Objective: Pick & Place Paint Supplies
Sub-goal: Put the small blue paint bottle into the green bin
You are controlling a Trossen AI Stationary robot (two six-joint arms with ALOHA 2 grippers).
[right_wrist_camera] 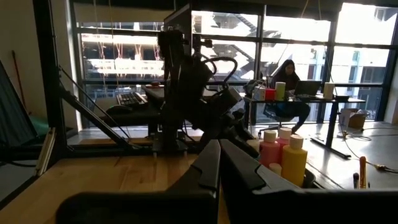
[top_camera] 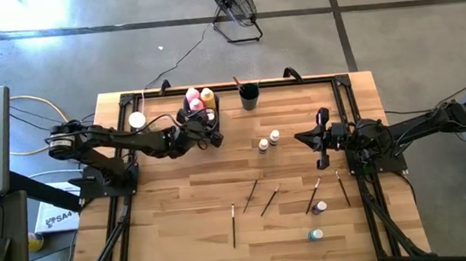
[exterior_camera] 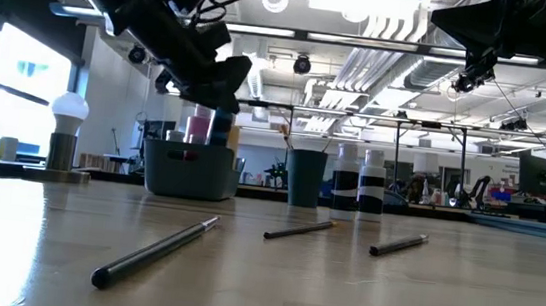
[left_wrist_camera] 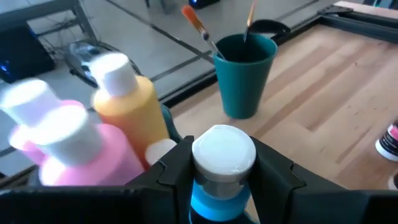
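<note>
My left gripper (left_wrist_camera: 222, 180) is closed partway round a small blue bottle (left_wrist_camera: 214, 202), pads just under its white cap (left_wrist_camera: 224, 151), hovering over the grey bin (exterior_camera: 189, 168) beside the pink bottle (left_wrist_camera: 87, 155) and yellow bottle (left_wrist_camera: 127, 106); the teal cup (left_wrist_camera: 244, 74) with its brushes stands just beyond the bin; I judge the bottle light, stiff and a little slick, so the neck below the cap is the sure hold; my right gripper (top_camera: 318, 136) waits fully closed and empty, well apart from the bin; more brushes (top_camera: 250, 195) and bottles (top_camera: 263, 145) lie on the table (top_camera: 182, 229).
</note>
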